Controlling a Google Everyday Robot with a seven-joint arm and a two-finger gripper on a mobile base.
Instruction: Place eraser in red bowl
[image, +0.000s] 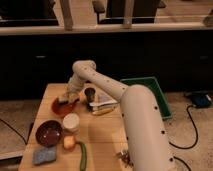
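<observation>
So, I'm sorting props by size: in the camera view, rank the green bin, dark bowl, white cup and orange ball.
1. green bin
2. dark bowl
3. white cup
4. orange ball

The gripper is over the red bowl.

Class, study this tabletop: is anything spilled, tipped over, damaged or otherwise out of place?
Nothing stands out. The gripper hangs over the red bowl at the far left of the wooden table; the dark maroon bowl, white round container and green tray all sit upright, with nothing spilled.

claw (68, 98) over red bowl (59, 107): fingers unreadable | eraser: possibly beneath claw, unconfirmed
</observation>
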